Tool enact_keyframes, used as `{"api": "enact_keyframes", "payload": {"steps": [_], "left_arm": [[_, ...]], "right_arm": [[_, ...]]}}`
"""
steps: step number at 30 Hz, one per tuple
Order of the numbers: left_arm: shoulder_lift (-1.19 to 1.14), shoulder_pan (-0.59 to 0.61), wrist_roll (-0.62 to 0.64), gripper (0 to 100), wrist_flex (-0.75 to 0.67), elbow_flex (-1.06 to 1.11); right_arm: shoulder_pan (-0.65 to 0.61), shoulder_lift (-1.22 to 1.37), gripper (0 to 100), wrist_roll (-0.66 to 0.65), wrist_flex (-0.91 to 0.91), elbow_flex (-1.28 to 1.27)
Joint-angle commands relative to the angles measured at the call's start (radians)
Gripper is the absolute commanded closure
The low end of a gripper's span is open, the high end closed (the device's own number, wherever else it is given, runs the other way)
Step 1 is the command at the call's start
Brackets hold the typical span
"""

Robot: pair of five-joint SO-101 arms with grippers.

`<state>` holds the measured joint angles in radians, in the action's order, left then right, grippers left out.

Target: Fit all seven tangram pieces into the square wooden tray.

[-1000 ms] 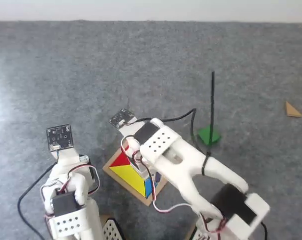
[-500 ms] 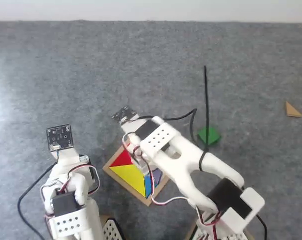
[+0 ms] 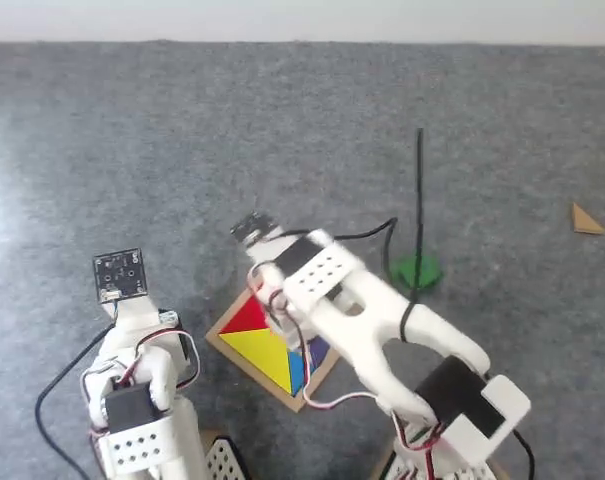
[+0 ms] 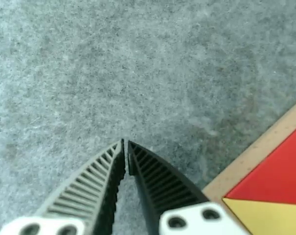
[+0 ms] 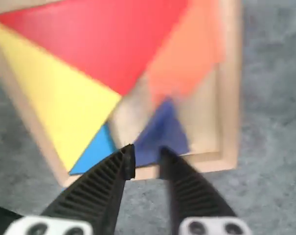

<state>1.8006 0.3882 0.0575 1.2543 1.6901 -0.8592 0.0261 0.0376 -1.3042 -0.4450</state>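
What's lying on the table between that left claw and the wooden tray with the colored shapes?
Nothing. In the left wrist view, only bare grey mat lies between the left gripper and the near corner of the wooden tray.

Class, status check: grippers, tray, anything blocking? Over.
Left gripper shut, empty, beside tray. Right gripper slightly open over tray. Green piece on carpet, outside tray. Thin black cable beside it.

Grey felt-like table covering (image 3: 182,130) runs up to a pale wall (image 3: 302,20).
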Motion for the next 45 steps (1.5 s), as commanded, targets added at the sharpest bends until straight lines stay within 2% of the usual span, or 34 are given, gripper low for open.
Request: {"api": "enact_keyframes", "payload": {"steps": [1,4,11,14,17,21,24,30,36,41,45], "left_arm": [[0.018,0.003,-0.005,99,0.008,-0.007],[0.018,0.003,-0.005,99,0.008,-0.007],[0.018,0.003,-0.005,99,0.008,-0.007],[0.018,0.003,-0.005,99,0.008,-0.007],[0.018,0.003,-0.005,99,0.008,-0.007],[0.018,0.003,-0.005,99,0.008,-0.007],[0.018,0.003,-0.005,99,0.008,-0.007],[0.018,0.003,-0.005,99,0.008,-0.007],[0.018,0.003,-0.005,99,0.008,-0.007],[0.018,0.003,-0.005,99,0.008,-0.007],[0.018,0.003,-0.005,99,0.008,-0.007]], "right_arm": [[-0.033,-0.018,74.5,0.0,-0.012,0.02],[-0.028,-0.016,69.0,0.008,0.021,0.018],[-0.028,0.062,68.7,-0.002,0.156,-0.034],[-0.035,0.12,69.8,-0.002,0.156,-0.041],[-0.028,0.131,79.1,-0.002,0.151,-0.034],[-0.027,0.133,99.1,-0.003,0.15,-0.035],[-0.007,0.131,96.6,-0.003,0.128,-0.034],[0.036,0.085,99.1,-0.003,0.11,-0.032],[0.038,-0.077,99.1,-0.081,0.016,-0.032],[0.045,-0.22,99.1,-0.084,-0.053,-0.032],[0.134,-0.285,99.1,-0.141,-0.058,-0.031]]}}
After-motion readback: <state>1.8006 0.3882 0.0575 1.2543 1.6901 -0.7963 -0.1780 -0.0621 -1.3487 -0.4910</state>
